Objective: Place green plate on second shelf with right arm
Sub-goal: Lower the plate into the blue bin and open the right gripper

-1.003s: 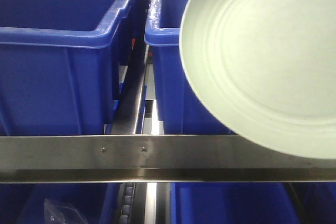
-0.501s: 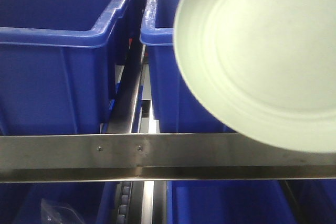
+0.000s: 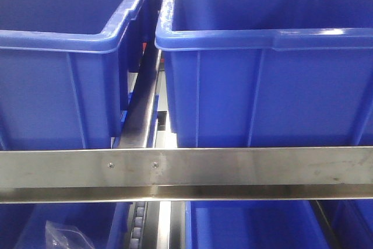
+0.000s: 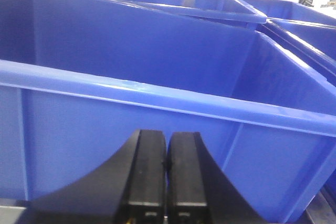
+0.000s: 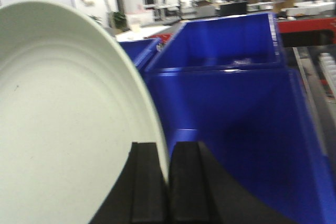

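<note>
The pale green plate [image 5: 68, 124] fills the left of the right wrist view, held on edge. My right gripper [image 5: 167, 153] is shut on the plate's rim, with the inside of a blue bin [image 5: 247, 119] just beyond it. The plate is out of the front view. There the second shelf's steel front rail [image 3: 233, 170] with two small screws crosses the frame below two large blue bins [image 3: 262, 62]. My left gripper [image 4: 167, 142] is shut and empty, close in front of a blue bin's wall [image 4: 131, 124].
A second blue bin [image 3: 64, 56] stands at the left on the shelf, with a dark steel divider rail [image 3: 143, 100] between the two. More blue bins [image 3: 250, 225] sit on the tier below. A workshop background shows beyond the bins in the right wrist view.
The green plate slid out of the front view, where it had covered the upper right. The view shifted slightly, and the right bin's rim now shows in full.
</note>
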Robot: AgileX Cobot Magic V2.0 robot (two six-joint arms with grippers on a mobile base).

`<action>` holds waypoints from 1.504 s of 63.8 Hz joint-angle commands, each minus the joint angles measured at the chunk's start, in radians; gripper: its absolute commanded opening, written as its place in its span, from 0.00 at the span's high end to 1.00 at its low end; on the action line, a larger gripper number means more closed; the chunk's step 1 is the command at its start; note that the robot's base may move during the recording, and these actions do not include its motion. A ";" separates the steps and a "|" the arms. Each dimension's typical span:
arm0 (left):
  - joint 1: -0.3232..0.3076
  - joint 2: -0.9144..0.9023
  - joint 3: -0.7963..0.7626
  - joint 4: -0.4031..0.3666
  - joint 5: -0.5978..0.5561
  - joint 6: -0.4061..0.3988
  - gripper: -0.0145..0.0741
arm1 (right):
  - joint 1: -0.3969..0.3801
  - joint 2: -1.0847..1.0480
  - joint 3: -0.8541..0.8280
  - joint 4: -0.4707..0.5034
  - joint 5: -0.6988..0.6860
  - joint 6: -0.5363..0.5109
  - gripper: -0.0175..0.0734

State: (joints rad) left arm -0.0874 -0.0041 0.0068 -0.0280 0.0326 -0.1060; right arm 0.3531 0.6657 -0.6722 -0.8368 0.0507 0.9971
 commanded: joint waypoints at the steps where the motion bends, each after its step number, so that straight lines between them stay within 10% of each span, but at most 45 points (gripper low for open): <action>1: -0.004 -0.016 0.041 -0.008 -0.089 -0.003 0.69 | -0.004 0.111 -0.101 -0.069 -0.007 -0.006 0.75; 41: -0.004 -0.016 0.041 -0.008 -0.089 -0.003 0.69 | -0.134 0.748 -0.526 -0.146 0.018 0.016 0.74; 60: -0.004 -0.016 0.041 -0.008 -0.089 -0.003 0.69 | -0.134 0.777 -0.526 -0.122 0.022 0.018 0.28; 74: -0.004 -0.016 0.041 -0.008 -0.089 -0.003 0.69 | -0.132 0.761 -0.526 -0.115 0.053 0.019 0.40; 84: -0.004 -0.016 0.041 -0.008 -0.089 -0.003 0.69 | -0.111 0.693 -0.502 -0.115 0.064 0.019 0.77; 96: -0.004 -0.016 0.041 -0.008 -0.089 -0.003 0.69 | -0.049 0.565 -0.379 -0.115 0.070 0.019 0.76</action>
State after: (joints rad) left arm -0.0874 -0.0041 0.0068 -0.0280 0.0326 -0.1060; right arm 0.2851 1.3119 -1.0680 -0.9374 0.1531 1.0120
